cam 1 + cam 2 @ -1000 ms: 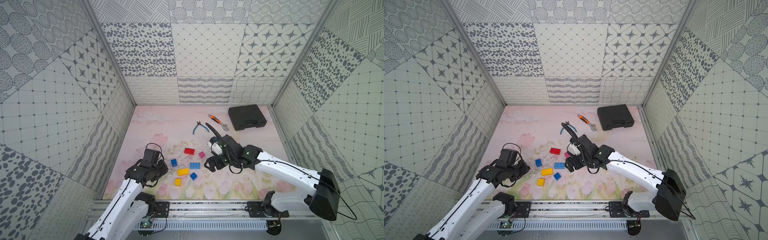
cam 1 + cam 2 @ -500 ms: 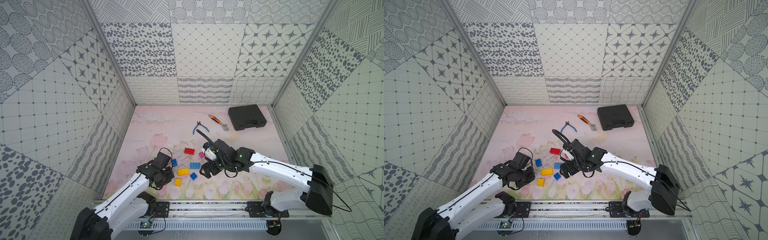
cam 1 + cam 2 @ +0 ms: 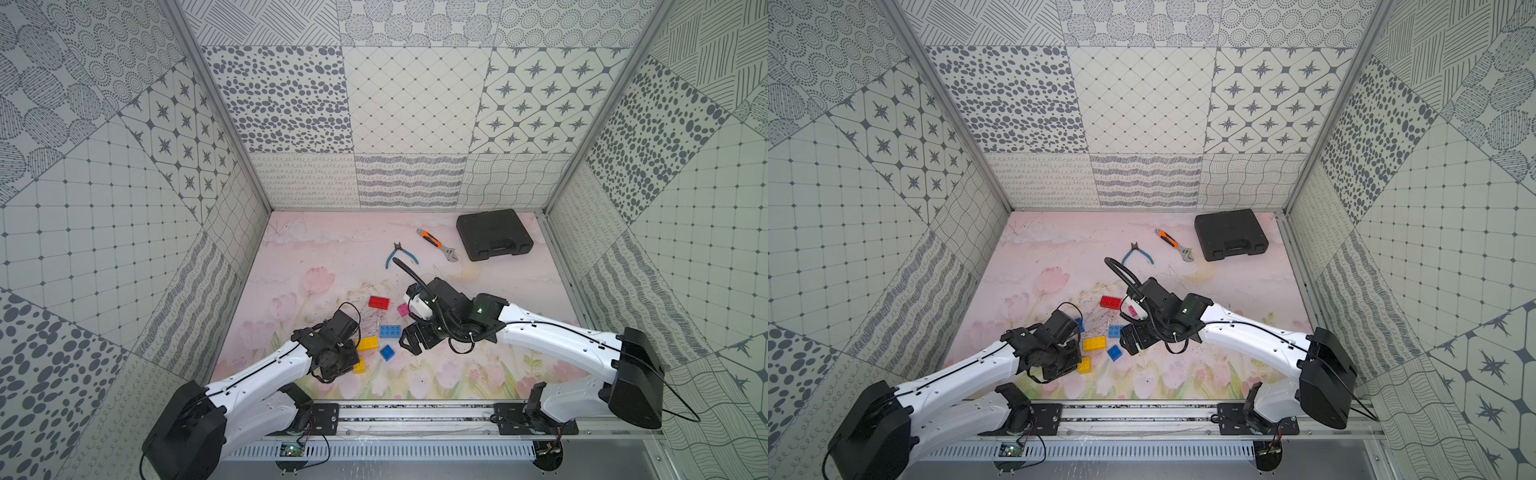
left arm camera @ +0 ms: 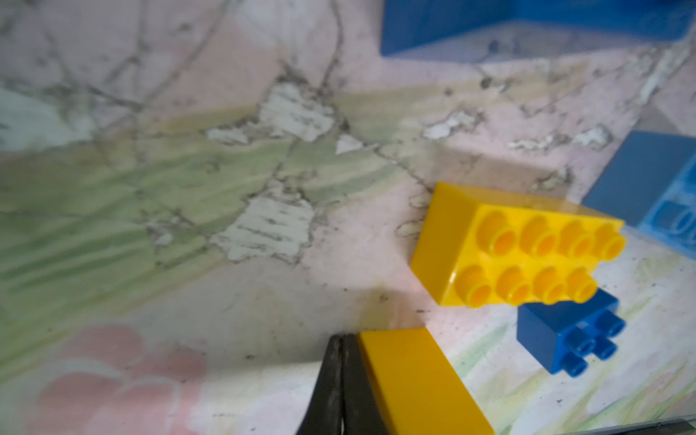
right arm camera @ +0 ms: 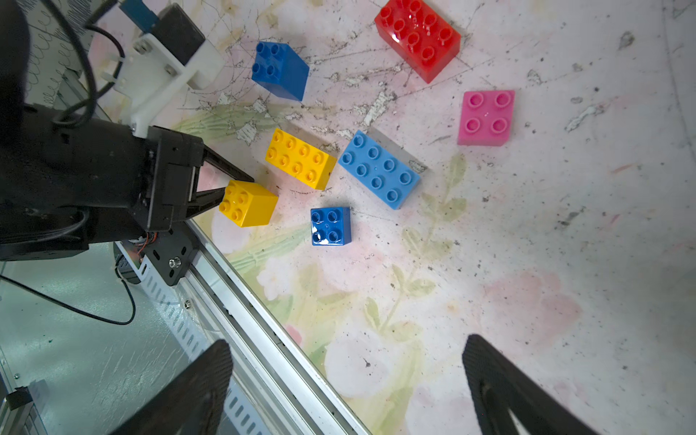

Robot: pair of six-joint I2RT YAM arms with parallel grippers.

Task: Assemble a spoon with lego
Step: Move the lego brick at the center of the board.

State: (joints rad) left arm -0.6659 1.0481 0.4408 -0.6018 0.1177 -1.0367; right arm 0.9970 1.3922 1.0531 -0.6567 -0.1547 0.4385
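The lego lies as loose bricks on the flowered mat; no spoon shows. The right wrist view has a red oblong, pink square, light blue oblong, yellow oblong, two dark blue squares and a yellow square. My left gripper is shut and empty, its tips against the side of the yellow square brick. My right gripper hangs open over bare mat near the front rail, right of the bricks in both top views.
Blue-handled pliers, an orange-handled wrench and a shut black case lie at the back of the mat. The metal rail runs along the front edge. Patterned walls close in three sides.
My left arm has swung right and forward until its shut tips reach the yellow square brick. My right arm has shifted left and nearer the front, over the bricks' right side.
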